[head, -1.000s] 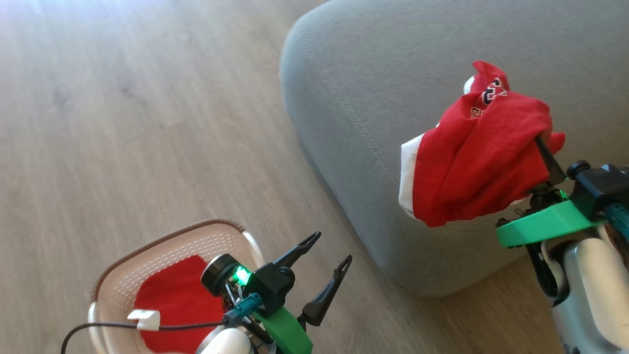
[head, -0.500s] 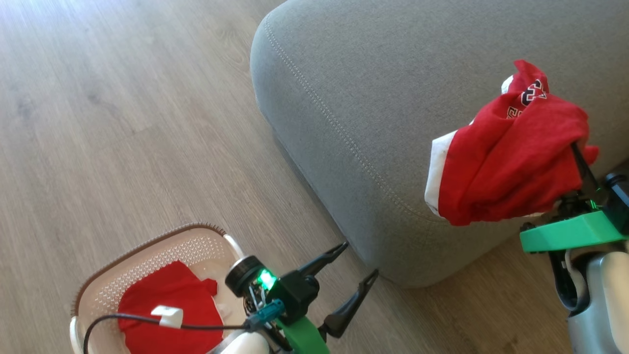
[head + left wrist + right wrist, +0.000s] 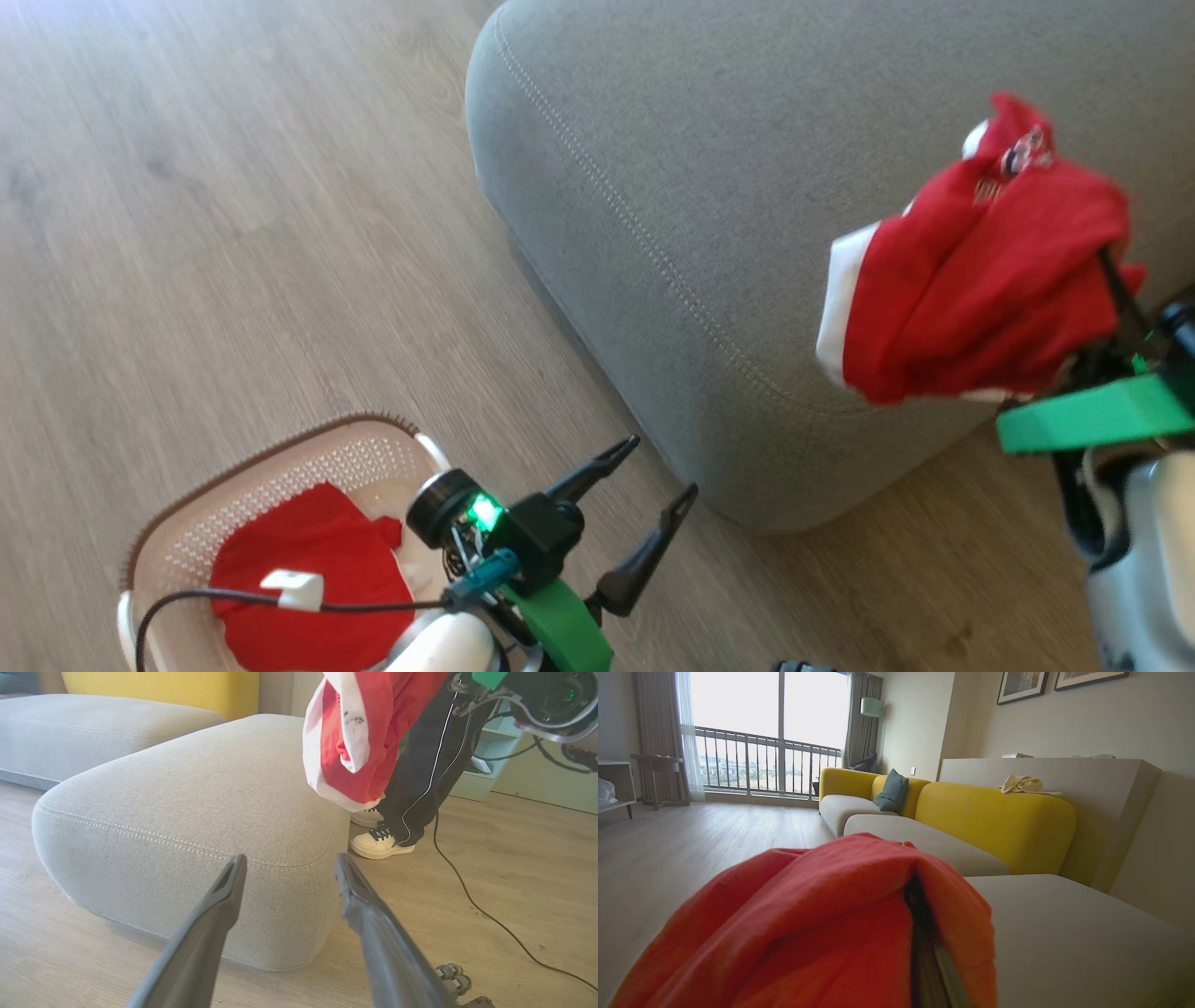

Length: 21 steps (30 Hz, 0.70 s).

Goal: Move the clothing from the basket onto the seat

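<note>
Roughly halfway, I judge: the right pincer (image 3: 1116,280) is clamped on one bright red soft garment with white trim (image 3: 971,289), hanging over the large grey upholstered seat (image 3: 700,168) and not yet laid down. The second red garment (image 3: 317,541) lies in the cream perforated basket (image 3: 280,446), and the left pincer (image 3: 663,464) is spread empty beside it. Since a second ago the camera has swung and both pincers have shifted a little.

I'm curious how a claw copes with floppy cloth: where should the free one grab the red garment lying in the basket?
Probably pinch the rumpled corner of the red garment nearest the left gripper, coming straight down. The walls of the basket ring the cloth, blocking a sideways approach, and the rest lies fairly flat.
</note>
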Tool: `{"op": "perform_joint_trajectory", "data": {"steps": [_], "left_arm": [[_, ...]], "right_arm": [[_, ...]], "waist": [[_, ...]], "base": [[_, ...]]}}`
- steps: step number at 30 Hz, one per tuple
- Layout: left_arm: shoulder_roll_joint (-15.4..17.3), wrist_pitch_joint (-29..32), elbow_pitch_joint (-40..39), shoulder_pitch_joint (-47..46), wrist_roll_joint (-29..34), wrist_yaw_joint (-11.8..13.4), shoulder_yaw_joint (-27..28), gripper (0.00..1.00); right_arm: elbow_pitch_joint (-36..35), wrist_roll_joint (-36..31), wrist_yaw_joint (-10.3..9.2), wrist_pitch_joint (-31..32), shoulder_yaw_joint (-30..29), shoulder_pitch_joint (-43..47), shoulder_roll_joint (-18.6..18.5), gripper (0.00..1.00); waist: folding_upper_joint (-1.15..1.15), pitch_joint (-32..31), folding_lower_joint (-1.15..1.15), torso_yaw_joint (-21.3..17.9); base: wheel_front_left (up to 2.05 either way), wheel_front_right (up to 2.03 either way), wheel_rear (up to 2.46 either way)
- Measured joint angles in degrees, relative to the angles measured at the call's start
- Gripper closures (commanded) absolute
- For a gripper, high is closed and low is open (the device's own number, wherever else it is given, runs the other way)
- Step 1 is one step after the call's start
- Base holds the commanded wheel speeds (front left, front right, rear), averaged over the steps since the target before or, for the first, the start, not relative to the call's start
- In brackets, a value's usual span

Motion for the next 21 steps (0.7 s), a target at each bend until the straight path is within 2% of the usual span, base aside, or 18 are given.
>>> {"op": "perform_joint_trajectory", "data": {"steps": [7,21], "left_arm": [[1.8,0.0,-1.11,-0.11,1.35,0.0,1.7,0.0],[8.71,0.0,-1.53,-7.38,1.75,0.0,-2.61,0.0]], "right_arm": [[2.75,3.1,0.01,0.0,0.04,-9.71,-2.48,1.0],[9.82,4.95,0.0,-0.01,-10.46,-30.41,-7.89,1.0]], "waist": [[0.0,3.86,0.0,-0.21],[0.0,17.35,0.01,2.9]], "base": [[0.0,0.0,0.0],[0.0,0.0,0.0]]}}
